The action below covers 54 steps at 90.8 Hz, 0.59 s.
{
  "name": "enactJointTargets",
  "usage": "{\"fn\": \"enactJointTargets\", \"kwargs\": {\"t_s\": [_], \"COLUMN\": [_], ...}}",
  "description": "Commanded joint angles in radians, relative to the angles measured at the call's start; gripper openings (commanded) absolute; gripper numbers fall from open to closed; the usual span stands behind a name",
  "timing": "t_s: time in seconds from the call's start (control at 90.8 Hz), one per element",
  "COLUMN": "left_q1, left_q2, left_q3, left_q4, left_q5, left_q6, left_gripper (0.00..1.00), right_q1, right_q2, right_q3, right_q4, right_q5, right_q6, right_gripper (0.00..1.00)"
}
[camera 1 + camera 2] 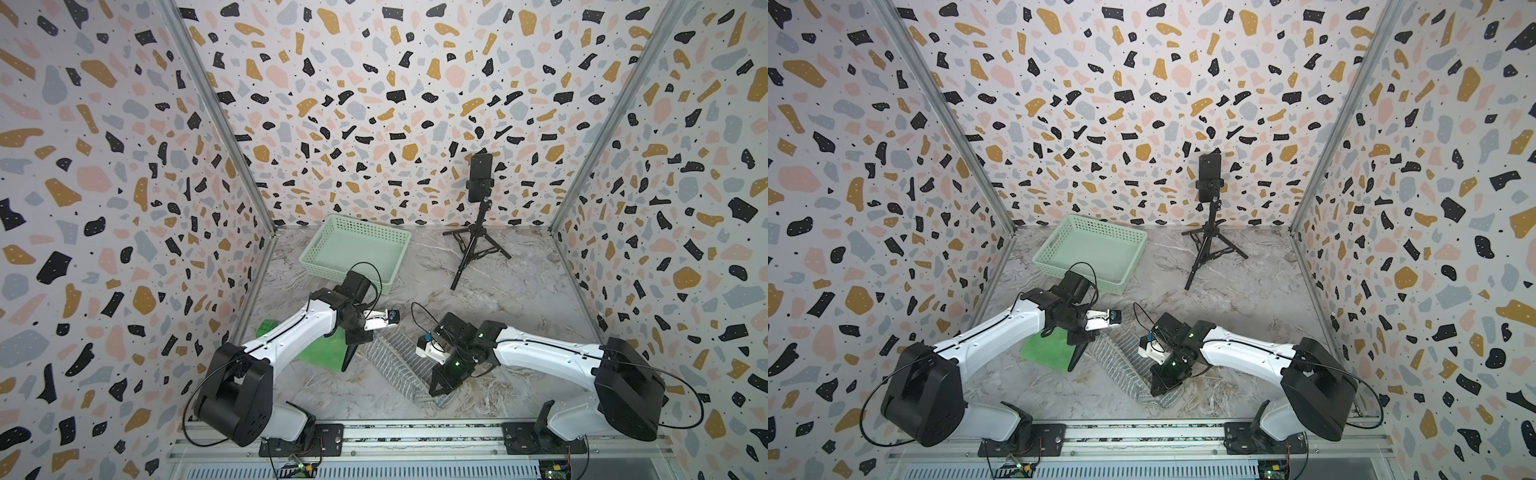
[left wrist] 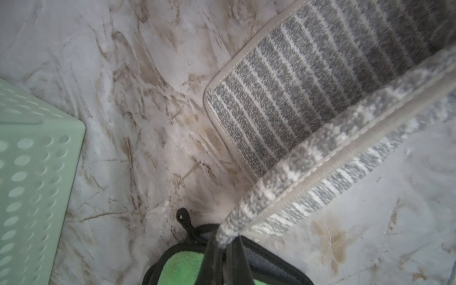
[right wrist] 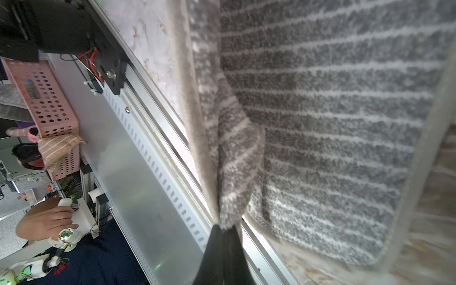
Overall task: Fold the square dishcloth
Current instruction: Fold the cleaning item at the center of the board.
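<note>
Surface: marble table (image 1: 519,291), speckled walls around.
Cloth: grey striped dishcloth (image 1: 395,365), middle of the table's front edge.
Left arm: left gripper (image 2: 225,243) clamps a raised hem.
Right arm: right gripper (image 3: 223,228) clamps likewise.
Advice: carry both ends across level, together; lay edge on edge.

A robotics lab test cell: terrazzo-print panel walls (image 1: 374,104) box in a marble-look desk (image 1: 532,299). A slotted aluminium rail (image 1: 415,434) along the desk's front edge carries both arm bases (image 1: 286,419). A phone (image 1: 481,176) on a tripod (image 1: 473,245) stands well beyond them, and a person (image 3: 98,259) outside grips a control handle (image 3: 65,202).
</note>
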<state>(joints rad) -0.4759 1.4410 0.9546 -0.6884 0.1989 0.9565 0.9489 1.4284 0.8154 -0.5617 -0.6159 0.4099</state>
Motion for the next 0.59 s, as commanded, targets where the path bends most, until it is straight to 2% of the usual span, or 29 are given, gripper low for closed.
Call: {"fn": "enactJointTargets", "kwargs": {"t_s": [0.0, 0.198, 0.242, 0.308, 0.374, 0.418, 0.518, 0.584], "left_q1": [-0.026, -0.079, -0.09, -0.105, -0.109, -0.11, -0.109, -0.11], "left_q2": [0.015, 0.016, 0.018, 0.018, 0.008, -0.014, -0.097, -0.142], "left_q3": [0.01, -0.025, -0.035, -0.052, -0.063, -0.066, -0.096, -0.115], "left_q4": [0.053, 0.172, 0.195, 0.252, 0.279, 0.277, 0.247, 0.204], "left_q5": [-0.034, -0.079, -0.101, -0.166, -0.206, -0.214, -0.21, -0.194], "left_q6": [-0.027, -0.089, -0.097, -0.113, -0.135, -0.146, -0.132, -0.114], "left_gripper": [0.04, 0.21, 0.25, 0.42, 0.58, 0.65, 0.73, 0.74], "right_q1": [-0.003, -0.008, -0.012, -0.026, -0.053, -0.08, -0.119, -0.122], "right_q2": [-0.076, -0.152, -0.159, -0.159, -0.157, -0.158, -0.163, -0.165], "right_q3": [-0.061, -0.146, -0.157, -0.165, -0.172, -0.175, -0.163, -0.146], "right_q4": [0.06, 0.141, 0.154, 0.155, 0.154, 0.145, 0.069, 0.008], "right_q5": [-0.01, -0.024, -0.021, -0.004, 0.028, 0.066, 0.216, 0.339], "right_q6": [0.066, 0.138, 0.149, 0.154, 0.168, 0.177, 0.165, 0.157], "right_gripper": [0.0, 0.0, 0.05, 0.15, 0.14, 0.14, 0.13, 0.25]}}
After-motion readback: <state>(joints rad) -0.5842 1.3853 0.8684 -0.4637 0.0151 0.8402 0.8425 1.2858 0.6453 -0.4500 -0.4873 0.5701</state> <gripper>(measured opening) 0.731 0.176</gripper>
